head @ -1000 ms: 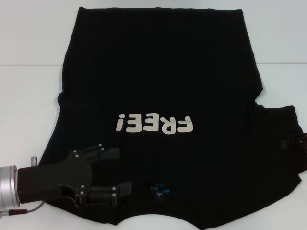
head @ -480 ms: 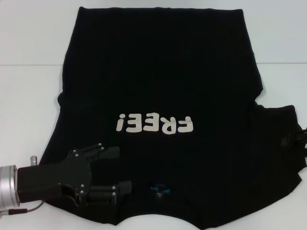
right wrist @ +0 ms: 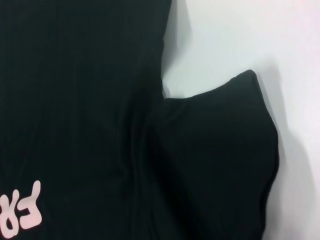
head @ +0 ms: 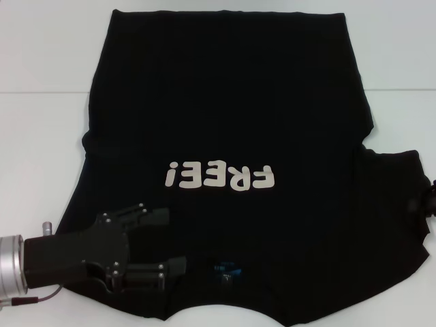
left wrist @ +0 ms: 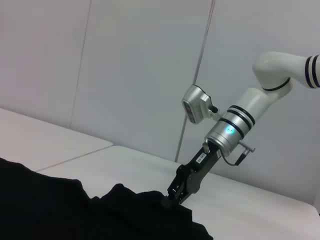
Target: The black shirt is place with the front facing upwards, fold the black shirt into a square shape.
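The big black cotton T-shirt [head: 225, 122] fills the middle of the white table [head: 41, 61], print up. It's soft, light and floppy, so pinch a sleeve edge. The left gripper [head: 163, 242], lower left, is spread open over the shoulder; the right gripper [left wrist: 172, 199] nips the other sleeve.

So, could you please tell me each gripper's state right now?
Left gripper: open, over the black shirt.
Right gripper: at the shirt's sleeve; cannot be told.

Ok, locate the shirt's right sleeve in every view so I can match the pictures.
Head view: right sleeve at the right edge, the right gripper at its outer hem.
Left wrist view: raised fold under the right gripper.
Right wrist view: flap on white table.
Shared landmark: the armpit notch.
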